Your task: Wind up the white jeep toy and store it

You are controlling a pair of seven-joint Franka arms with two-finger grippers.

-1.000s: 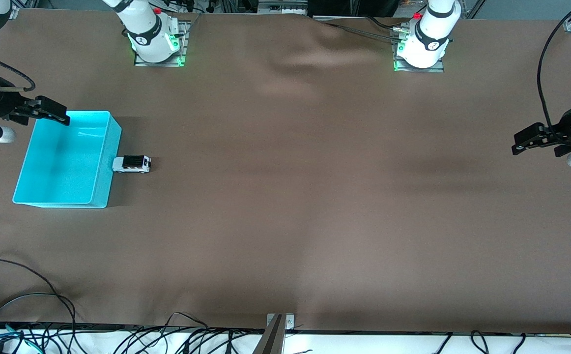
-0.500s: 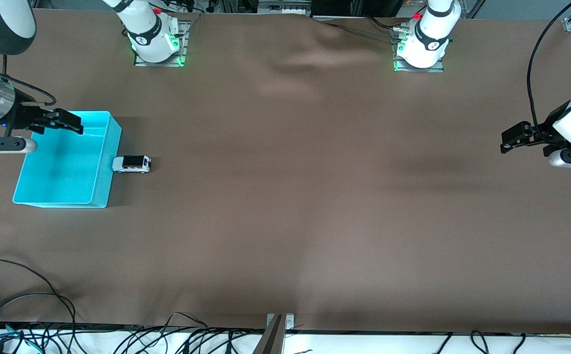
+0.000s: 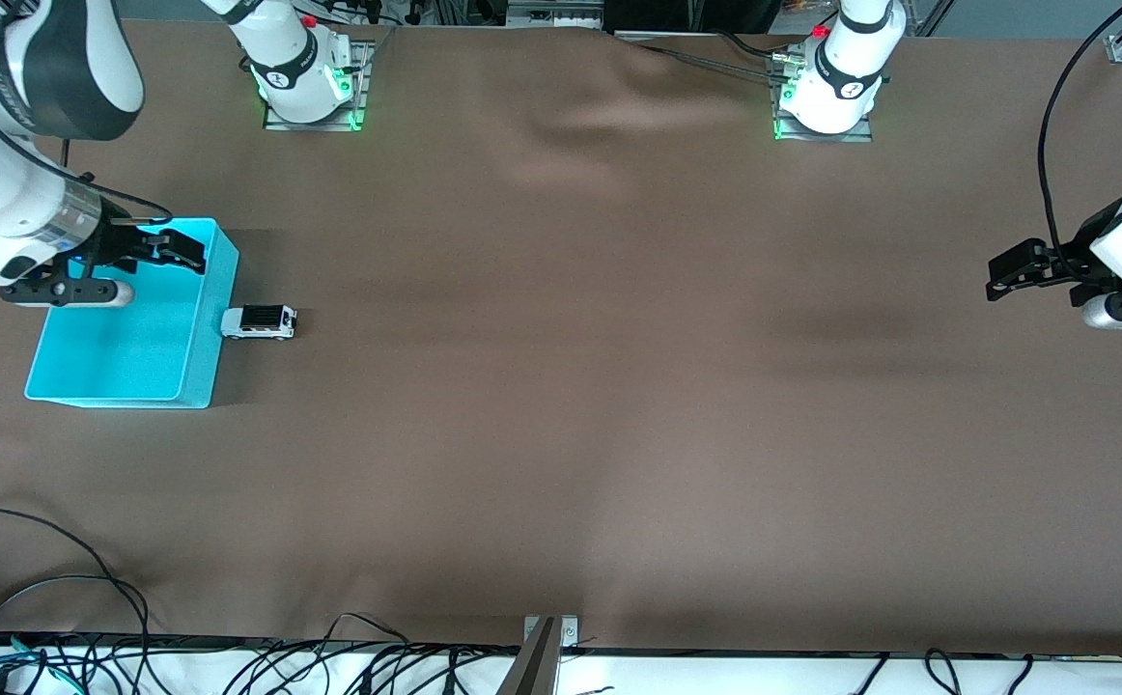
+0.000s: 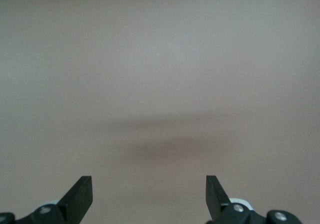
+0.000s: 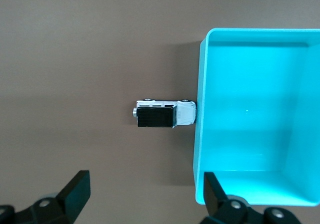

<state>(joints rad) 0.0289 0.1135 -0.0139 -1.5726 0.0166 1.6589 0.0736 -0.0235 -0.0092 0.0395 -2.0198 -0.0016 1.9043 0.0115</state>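
Table (image 3: 561, 386) covered in brown cloth. Cyan bin (image 3: 196, 359) sits at the right arm's end. White jeep toy (image 3: 259, 321) on the table, one end touching the bin's outer wall, on the side toward the left arm. Right gripper (image 3: 170, 247) over the bin, fingers spread wide, holding nothing. Left gripper (image 3: 1010, 273) waits over bare cloth at its own end, likewise wide and empty.

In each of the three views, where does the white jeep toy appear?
Front view: white jeep toy on the cloth, beside the cyan bin, toward the right arm's end.
Left wrist view: not in it; only bare cloth.
Right wrist view: jeep against the bin's wall.
Shared landmark: the cyan bin.
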